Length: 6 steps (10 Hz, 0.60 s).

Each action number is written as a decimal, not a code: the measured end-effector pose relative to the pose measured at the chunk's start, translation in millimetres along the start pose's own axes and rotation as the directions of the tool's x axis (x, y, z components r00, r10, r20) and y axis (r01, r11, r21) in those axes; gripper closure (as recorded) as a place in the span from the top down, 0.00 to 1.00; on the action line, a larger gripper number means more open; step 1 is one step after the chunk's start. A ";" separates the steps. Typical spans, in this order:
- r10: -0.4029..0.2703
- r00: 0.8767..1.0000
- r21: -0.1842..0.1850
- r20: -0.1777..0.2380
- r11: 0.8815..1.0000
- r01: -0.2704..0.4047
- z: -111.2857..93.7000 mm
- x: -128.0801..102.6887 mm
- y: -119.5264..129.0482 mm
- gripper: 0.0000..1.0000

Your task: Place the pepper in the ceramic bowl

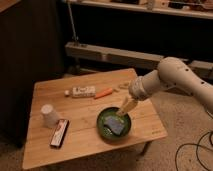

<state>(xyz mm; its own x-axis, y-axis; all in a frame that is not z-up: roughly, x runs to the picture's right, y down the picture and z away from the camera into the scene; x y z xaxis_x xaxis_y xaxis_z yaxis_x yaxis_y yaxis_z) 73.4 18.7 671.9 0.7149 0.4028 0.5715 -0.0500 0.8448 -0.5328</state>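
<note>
The pepper (103, 93), small, orange and tapered, lies on the wooden table (80, 150) near its far middle, next to a white tube. The ceramic bowl (101, 121), dark green and shallow, sits at the front right of the table with a bluish-grey object (115, 126) inside it. My gripper (126, 108) hangs from the white arm high above the bowl's far right rim, pointing down and to the left. It is open and holds nothing. The pepper is well over a hand's width behind and to the left of the gripper.
A white tube with a coloured label (81, 92) lies left of the pepper. A white upturned cup (49, 115) and a dark flat object (59, 133) stand on the table's left front. A dark cabinet is at the left, shelving behind, and cables on the floor at right.
</note>
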 end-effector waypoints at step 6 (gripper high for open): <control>-0.127 0.988 -0.027 0.092 0.991 0.130 23.9 28.8 -78.0 0.80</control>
<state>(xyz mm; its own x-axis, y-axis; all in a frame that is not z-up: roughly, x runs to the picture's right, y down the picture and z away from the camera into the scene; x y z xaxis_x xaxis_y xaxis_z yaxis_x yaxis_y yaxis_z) 81.2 -27.2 744.8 0.6486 0.3231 0.6891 0.0618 0.8801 -0.4708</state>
